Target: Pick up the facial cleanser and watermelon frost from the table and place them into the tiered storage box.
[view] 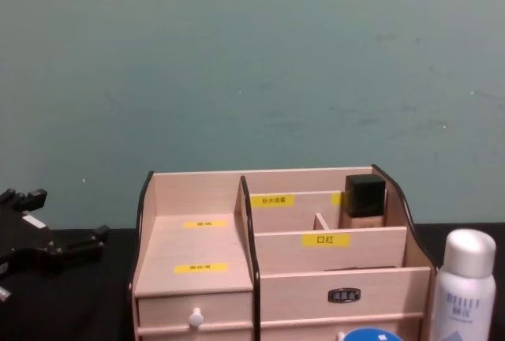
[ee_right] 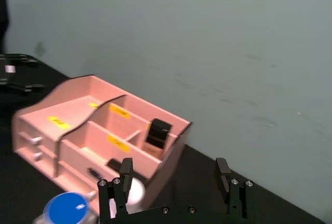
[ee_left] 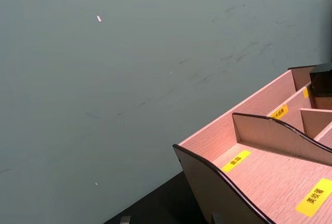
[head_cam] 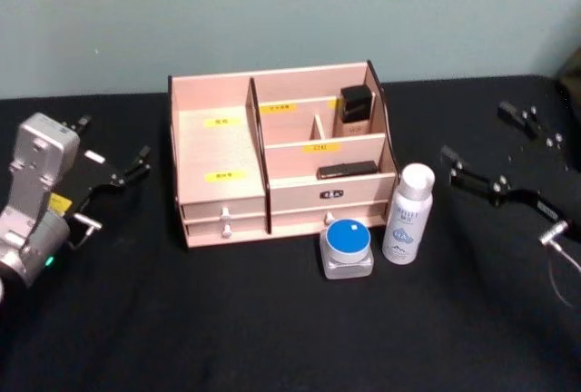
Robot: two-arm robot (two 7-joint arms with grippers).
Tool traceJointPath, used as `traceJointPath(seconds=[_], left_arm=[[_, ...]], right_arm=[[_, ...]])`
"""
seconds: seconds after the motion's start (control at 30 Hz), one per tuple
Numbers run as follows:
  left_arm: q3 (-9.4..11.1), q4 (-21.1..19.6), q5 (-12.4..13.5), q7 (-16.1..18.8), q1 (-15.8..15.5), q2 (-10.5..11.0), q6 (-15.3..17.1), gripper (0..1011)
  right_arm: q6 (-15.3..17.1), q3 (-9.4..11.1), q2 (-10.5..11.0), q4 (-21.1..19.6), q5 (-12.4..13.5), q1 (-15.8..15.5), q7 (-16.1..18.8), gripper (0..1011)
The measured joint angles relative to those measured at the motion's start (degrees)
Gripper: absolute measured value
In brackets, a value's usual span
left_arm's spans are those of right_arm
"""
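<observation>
Released and spread wide, my right claw hangs over the black cloth table, off to the right of the things and touching none of them. In its own wrist view, the right claw shows two black fingers standing well apart.

My left claw is likewise unclenched, low at the table's left side, clear of the tiered storage box. From the chest view the left claw sits beside the box's left wall.

That pale wooden organiser, with dark-edged curved sides, yellow labels and white-knobbed drawers, stands mid-table against a teal wall.

A tall white bottle with a white cap and blue print stands upright on the cloth at the box's front right corner. Just left of it, in front of the drawers, sits a squat clear jar with a round blue lid.

Inside the box, a dark rectangular bottle with a black cap stands in the back right compartment, and a flat black stick lies in the compartment before it.
</observation>
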Motion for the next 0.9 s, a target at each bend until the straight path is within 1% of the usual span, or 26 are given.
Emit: traceJointPath(seconds=[0.03, 0.1, 0.13, 0.17, 0.2, 0.27, 0.37, 0.57, 0.77, 0.9], left_arm=[[0.0, 0.0, 0.0, 0.0, 0.0, 0.0, 0.0, 1010], [0.0, 0.0, 0.0, 0.0, 0.0, 0.0, 0.0, 1010], [0.0, 0.0, 0.0, 0.0, 0.0, 0.0, 0.0, 1010], [0.0, 0.0, 0.0, 0.0, 0.0, 0.0, 0.0, 1010], [0.0, 0.0, 0.0, 0.0, 0.0, 0.0, 0.0, 1010], [0.0, 0.0, 0.0, 0.0, 0.0, 0.0, 0.0, 1010], [0.0, 0.0, 0.0, 0.0, 0.0, 0.0, 0.0, 1010], [0.0, 0.0, 0.0, 0.0, 0.0, 0.0, 0.0, 1010], [0.0, 0.0, 0.0, 0.0, 0.0, 0.0, 0.0, 1010], [0.0, 0.0, 0.0, 0.0, 0.0, 0.0, 0.0, 1010]], right_arm=[[0.3, 0.6, 0.6, -1.4, 0.5, -1.3, 0.5, 1002], [0.8, 1.0, 1.1, -2.6, 1.0, -2.5, 1.2, 1003], [1.3, 1.4, 1.6, -3.7, 1.7, -3.6, 1.9, 1002], [1.3, 1.4, 1.6, -3.7, 1.7, -3.6, 1.9, 1002], [1.9, 1.7, 1.9, -4.5, 2.2, -4.6, 2.5, 1002], [2.4, 1.9, 2.2, -5.1, 2.5, -5.4, 3.0, 1002], [4.0, 1.8, 2.3, -5.4, 2.4, -6.5, 3.5, 1002], [6.0, 0.8, 1.4, -3.7, 1.9, -6.5, 4.4, 1002], [7.9, -0.7, -0.7, -0.5, 0.6, -5.2, 5.2, 1003], [8.5, -1.3, -2.0, 1.1, -0.1, -4.2, 5.8, 1002]])
